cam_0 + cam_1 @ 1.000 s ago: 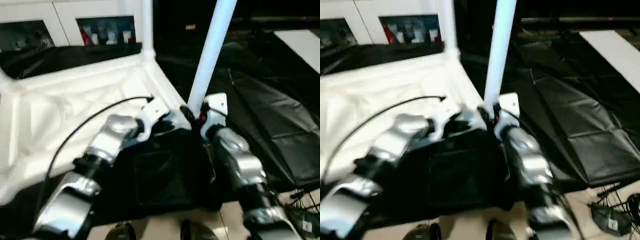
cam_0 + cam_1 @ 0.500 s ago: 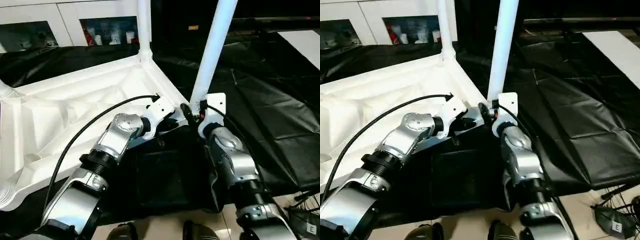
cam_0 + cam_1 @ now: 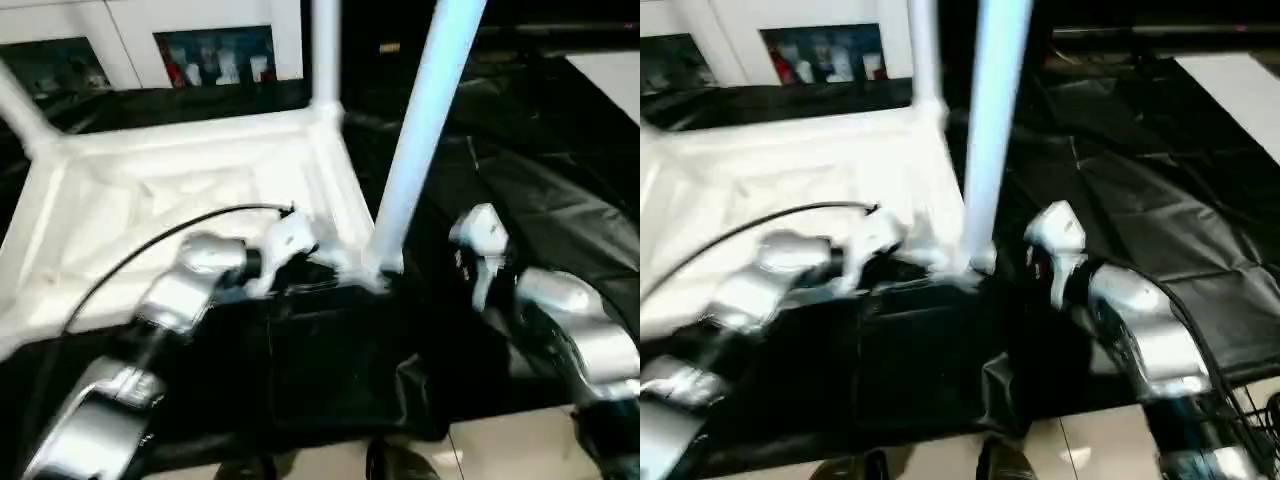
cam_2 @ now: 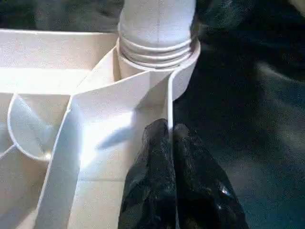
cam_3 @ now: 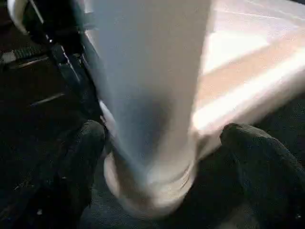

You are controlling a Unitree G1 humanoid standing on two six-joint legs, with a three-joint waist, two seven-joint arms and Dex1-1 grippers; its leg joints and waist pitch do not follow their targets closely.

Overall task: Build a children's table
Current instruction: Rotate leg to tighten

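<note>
tabletop (image 3: 180,190) lies underside up on black sheeting (image 3: 560,190). left gripper (image 4: 170,131) pinches its rim beside the near leg (image 3: 420,130), whose top is cut off. right gripper (image 5: 162,143) spread wide beside that leg.

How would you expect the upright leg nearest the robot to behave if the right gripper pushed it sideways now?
The leg is a long, straight tube, so probably stiff rather than floppy. Its ringed end sits in the corner socket of the tabletop, so it would likely lever the light-looking tabletop rather than slide. The left gripper pinching the rim may steady that.
</note>
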